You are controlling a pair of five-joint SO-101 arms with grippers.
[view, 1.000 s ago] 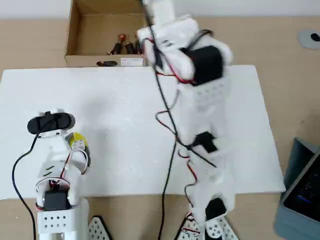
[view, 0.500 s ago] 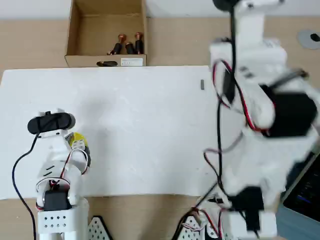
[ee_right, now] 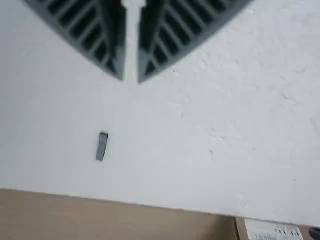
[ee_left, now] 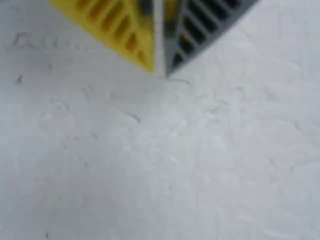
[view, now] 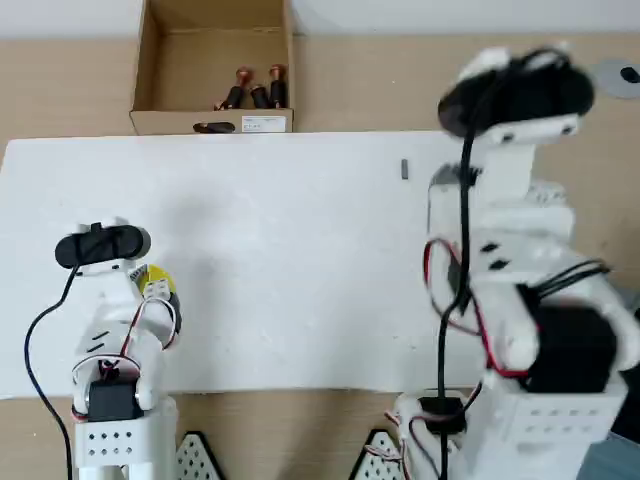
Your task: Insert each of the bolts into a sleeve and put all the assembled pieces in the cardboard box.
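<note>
A brown cardboard box (view: 150, 70) sits at the upper left of the high view, on the tan wooden table (view: 60, 90). Inside it, near the front wall, lie a few bolts with copper-coloured heads (view: 243, 76). They look pushed into short black sleeves (view: 232, 98), and they lie close together. A small white label (view: 263, 124) is stuck on the front wall of the box.

Below the box, a big white foam sheet (view: 260, 280) covers most of the table. A tiny flat grey piece (view: 404, 169) lies on it all alone, near the top edge of the sheet and right of the middle.

The left arm (view: 115, 350) is folded up at the lower left of the high view. Its left gripper (ee_left: 160, 70) has one yellow finger (ee_left: 125, 35) and one grey finger (ee_left: 200, 30). The tips are almost pressed together, with just a thin line between them. It holds nothing and points down at the white sheet, very near it.

The right arm (view: 510, 300) stands tall on the right side of the high view. Its right gripper (ee_right: 131, 77) has two dark grey fingers (ee_right: 90, 35) with only a narrow gap between them, and nothing is in the gap. The tiny grey piece (ee_right: 102, 146) lies on the sheet near these tips, not touching them.
</note>
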